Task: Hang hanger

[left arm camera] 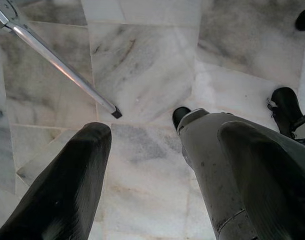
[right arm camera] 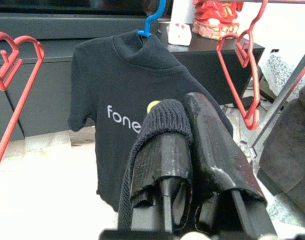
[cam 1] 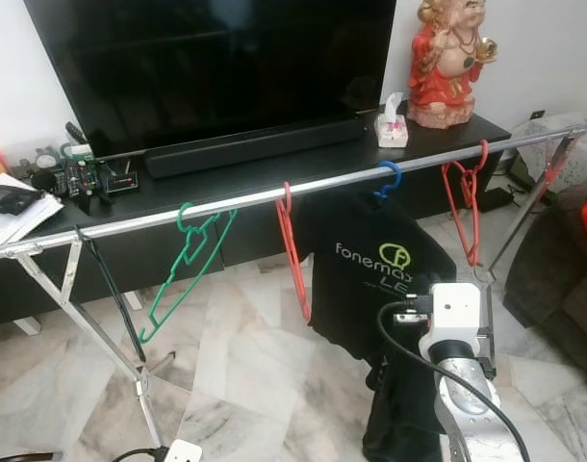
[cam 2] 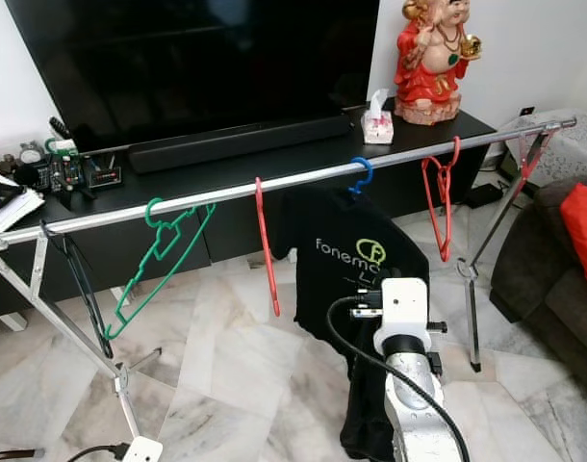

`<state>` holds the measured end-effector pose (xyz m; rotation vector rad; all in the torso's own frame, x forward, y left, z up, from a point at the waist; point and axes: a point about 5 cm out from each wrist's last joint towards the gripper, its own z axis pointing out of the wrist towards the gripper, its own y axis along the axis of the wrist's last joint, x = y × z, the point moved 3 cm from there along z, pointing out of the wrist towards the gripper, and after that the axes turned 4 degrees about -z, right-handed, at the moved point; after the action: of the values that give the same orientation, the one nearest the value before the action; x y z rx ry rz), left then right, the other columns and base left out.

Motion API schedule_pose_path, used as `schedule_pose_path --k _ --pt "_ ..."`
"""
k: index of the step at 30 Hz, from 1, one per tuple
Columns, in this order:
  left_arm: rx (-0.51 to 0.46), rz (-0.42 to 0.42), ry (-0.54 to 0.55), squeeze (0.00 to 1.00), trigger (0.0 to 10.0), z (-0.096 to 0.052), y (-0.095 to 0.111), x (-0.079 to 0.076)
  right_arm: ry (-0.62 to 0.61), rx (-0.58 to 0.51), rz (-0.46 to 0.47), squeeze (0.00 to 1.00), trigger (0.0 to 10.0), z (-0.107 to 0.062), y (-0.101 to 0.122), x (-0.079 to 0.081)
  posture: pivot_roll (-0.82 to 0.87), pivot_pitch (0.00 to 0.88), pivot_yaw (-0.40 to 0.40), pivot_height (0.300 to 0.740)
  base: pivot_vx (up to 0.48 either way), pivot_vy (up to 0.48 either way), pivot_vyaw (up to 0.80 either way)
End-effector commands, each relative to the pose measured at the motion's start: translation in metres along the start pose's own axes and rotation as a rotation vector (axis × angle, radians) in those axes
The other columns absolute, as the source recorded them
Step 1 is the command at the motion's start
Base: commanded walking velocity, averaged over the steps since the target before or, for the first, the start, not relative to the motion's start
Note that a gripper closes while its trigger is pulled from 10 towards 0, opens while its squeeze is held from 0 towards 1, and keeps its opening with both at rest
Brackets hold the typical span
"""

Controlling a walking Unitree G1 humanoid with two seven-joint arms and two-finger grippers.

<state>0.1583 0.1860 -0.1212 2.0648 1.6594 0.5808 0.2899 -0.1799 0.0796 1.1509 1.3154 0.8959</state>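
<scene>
right gripper point(right arm camera: 185, 117) below hanger point(right arm camera: 151, 19), shirt point(right arm camera: 127, 90) between

Rail point(cam 1: 255, 200) gaps betw. hangers; shirt point(cam 1: 370, 269) mid-rail.

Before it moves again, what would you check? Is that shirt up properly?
1. Blue hanger hooked over the rail: ok.
2. Black T-shirt hem clear of the floor: ok.
3. Right gripper free of cloth: no; it is shut, black cloth over one finger.
4. Left gripper idle, open, pointing at the floor: ok.
5. Red hangers beside it not tangled in the shirt: ok.
</scene>
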Motion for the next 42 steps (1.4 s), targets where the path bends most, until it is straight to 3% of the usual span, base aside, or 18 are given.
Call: schedule_pose_path --k 1,29,42 --pt "0.024 0.012 0.005 0.00 10.0 -0.0018 -0.0069 0.0021 0.005 -0.040 -0.002 0.00 10.0 0.0011 0.0107 0.0009 -0.11 0.000 0.032 0.740 0.000 0.000 0.00" --pt "0.018 0.013 -0.005 0.00 10.0 -0.0010 -0.0053 -0.0021 0.026 -0.047 -0.011 0.00 10.0 0.0020 0.0130 0.0033 -0.12 0.000 0.025 0.740 0.000 -0.353 0.00" --pt "0.008 -0.001 0.003 0.00 10.0 0.0008 -0.0009 -0.0046 0.092 -0.022 -0.024 0.00 10.0 0.0009 0.0050 0.0086 -0.12 0.000 0.013 0.740 0.000 -0.378 0.00"
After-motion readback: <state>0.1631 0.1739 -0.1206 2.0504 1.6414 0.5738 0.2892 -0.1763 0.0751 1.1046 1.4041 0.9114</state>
